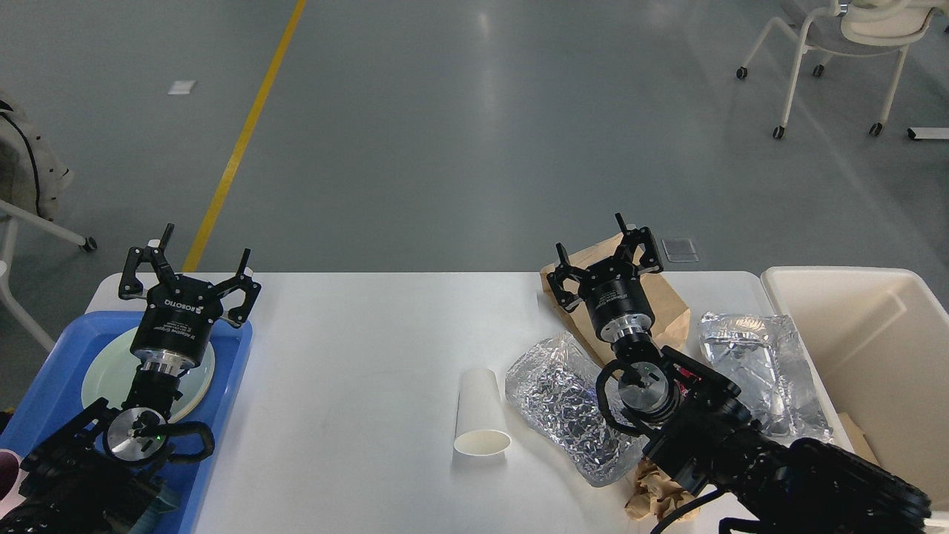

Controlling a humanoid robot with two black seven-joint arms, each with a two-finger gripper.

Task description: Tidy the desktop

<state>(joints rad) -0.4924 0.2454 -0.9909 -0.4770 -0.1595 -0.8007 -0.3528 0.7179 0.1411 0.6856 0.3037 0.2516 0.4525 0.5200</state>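
While both pincers hang spread and empty | right pincer [604, 257] above brown bag [652, 297] at surface [356, 348] far edge | left pincer [189, 274] over blue tray [67, 371], left edge | right arm nearer litter

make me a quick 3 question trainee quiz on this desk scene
1. True or false: the paper cup stands upright on the desktop.
2. What lies in the blue tray?
A. a pale plate
B. a foil wrapper
C. a paper bag
3. Fill in: the cream bin sits at the desktop's ____ end, from the robot's side.

Key
1. False: it lies on its side, open end toward the robot.
2. A: the plate is partly hidden under the left gripper, whose fingers are spread. The right gripper is also open, over the brown paper bag, holding nothing.
3. right
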